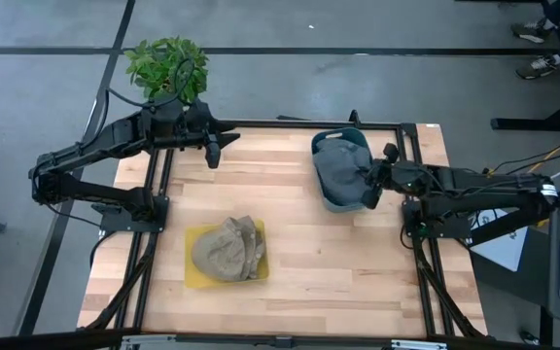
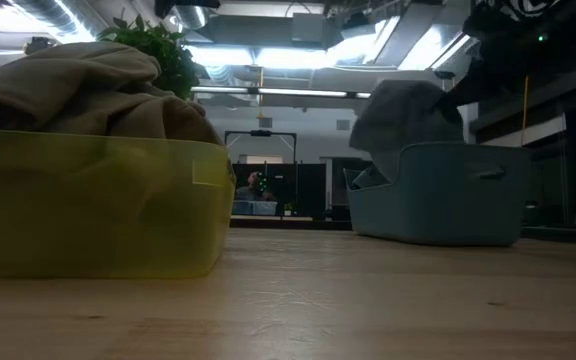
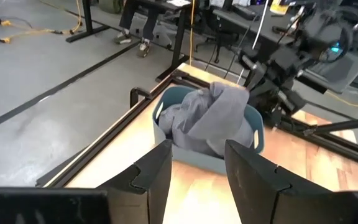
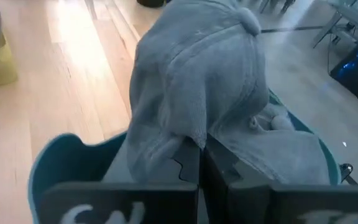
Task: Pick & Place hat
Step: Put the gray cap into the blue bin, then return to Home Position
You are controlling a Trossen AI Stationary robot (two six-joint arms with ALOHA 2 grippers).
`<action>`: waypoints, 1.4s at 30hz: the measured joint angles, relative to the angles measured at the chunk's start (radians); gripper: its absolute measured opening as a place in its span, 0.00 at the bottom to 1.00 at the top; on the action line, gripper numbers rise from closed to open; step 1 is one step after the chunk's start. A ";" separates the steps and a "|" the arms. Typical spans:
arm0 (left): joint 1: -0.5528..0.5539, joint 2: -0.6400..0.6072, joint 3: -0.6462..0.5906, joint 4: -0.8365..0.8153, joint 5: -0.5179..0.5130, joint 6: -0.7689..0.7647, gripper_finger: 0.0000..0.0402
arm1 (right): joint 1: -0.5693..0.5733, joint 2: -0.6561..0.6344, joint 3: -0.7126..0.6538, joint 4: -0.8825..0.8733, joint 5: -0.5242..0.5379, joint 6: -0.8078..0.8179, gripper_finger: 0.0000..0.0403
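Observation:
A grey hat (image 1: 341, 163) bulges out of a blue bin (image 1: 330, 202) at the table's far right; in the low view the hat (image 2: 400, 108) stands well above the bin's rim (image 2: 438, 150). My right gripper (image 1: 369, 187) (image 4: 202, 155) reaches in from the table's right and is shut on this hat. More grey cloth (image 4: 291, 155) lies in the bin under it. A yellow tray (image 1: 194, 272) near the table's middle holds beige hats (image 1: 227, 248). My left gripper (image 1: 214, 154) (image 3: 197, 171) hovers open over the table's far left, pointing toward the blue bin (image 3: 185, 152). My right gripper pinches a gathered fold at the grey hat's lower edge (image 4: 188, 134) between its two shut fingers. It comes roughly level from the table's right side. The hat stands raised over the fingers and droops at its sides, its lower part still inside the blue bin (image 4: 48, 162).
A potted green plant (image 1: 168, 63) stands beyond the table's far left corner, behind my left arm. Bare wooden tabletop (image 1: 299, 253) lies between the yellow tray and the blue bin. Black frame rails (image 1: 416, 243) run along the table's sides. Desks and chairs fill the room behind.

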 joint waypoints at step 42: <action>0.000 0.000 0.000 -0.052 0.003 0.045 0.36 | -0.002 0.008 0.136 0.193 0.164 0.188 0.56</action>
